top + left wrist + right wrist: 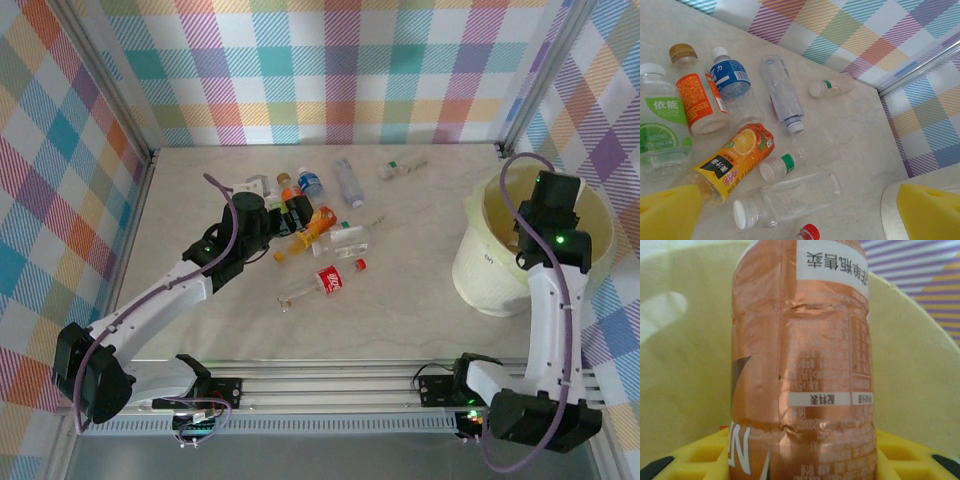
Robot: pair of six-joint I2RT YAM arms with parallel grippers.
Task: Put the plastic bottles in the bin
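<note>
- My right hand [795,457] is closed narrow on a copper-labelled bottle [800,340], holding it over the mouth of the bin [480,275], which stands by the right edge of the surface [420,310]. I cannot tell how far inside the rim the bottle hangs. Released too near the wall, it could glance off and fall back onto the surface.
- Its label film looks creased and slick, so I judge it could slip through my pads before I mean to let go.
- My left hand [799,211] is spread wide and holds nothing, above the rest of the plastic bottles [348,182] lying toward the far edge.
- They lie crowded there. The orange juice bottle [735,160], a small green-banded bottle [777,167] and a clear white-capped bottle [790,197] are just beside one another. Closing carelessly could catch two at once, or pinch one and knock its neighbour away.
- All lie on their sides, so a nudge may roll one. The red-labelled bottle [328,281] is the nearest to the near edge.
- The clear bottle looks thin-walled. A hard squeeze might buckle it or squirt it out.
</note>
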